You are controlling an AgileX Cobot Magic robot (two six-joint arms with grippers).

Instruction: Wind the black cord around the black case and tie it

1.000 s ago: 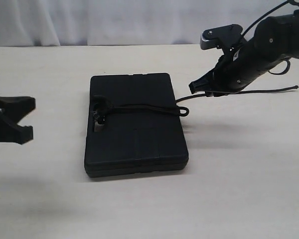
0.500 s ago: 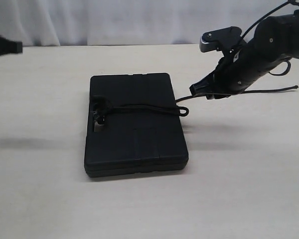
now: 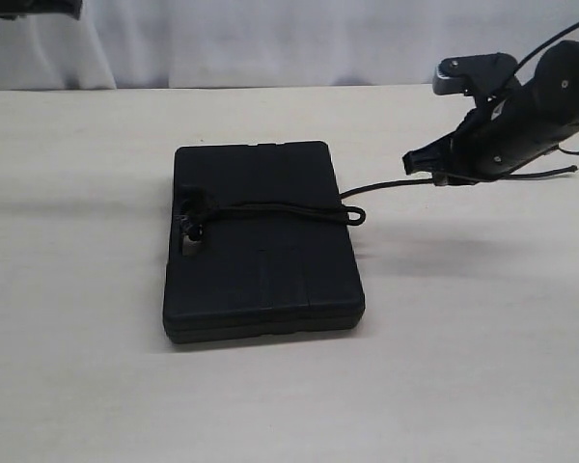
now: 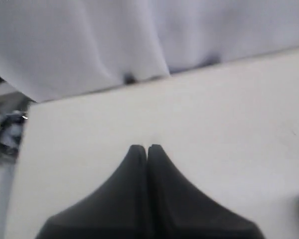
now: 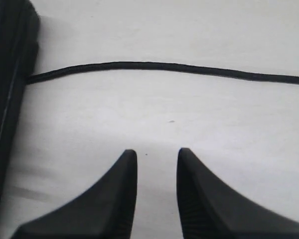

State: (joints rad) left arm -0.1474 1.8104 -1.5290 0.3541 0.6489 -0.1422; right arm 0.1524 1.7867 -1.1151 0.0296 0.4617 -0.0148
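The black case [image 3: 261, 260] lies flat in the middle of the table. The black cord [image 3: 280, 208] runs across its lid from a knotted bunch [image 3: 193, 220] at the handle slot to a small loop [image 3: 353, 214] at the right edge. From there it trails over the table to the right. My right gripper [image 3: 413, 162] hovers to the right of the case, just above that trailing length. In the right wrist view this gripper [image 5: 157, 152] is open and empty, with the cord [image 5: 164, 67] and the case's edge [image 5: 7, 74] beyond it. My left gripper [image 4: 147, 147] is shut on nothing, facing bare table and curtain.
A white curtain [image 3: 222, 39] hangs behind the far edge of the table [image 3: 96, 367]. A dark part of the left arm [image 3: 39, 8] shows at the top left corner. The cord's free end [image 3: 571, 169] lies near the right edge.
The left arm has risen from the table's left side to the top left corner, and its jaws have stayed shut. The right gripper has drawn back to the right, away from the case.
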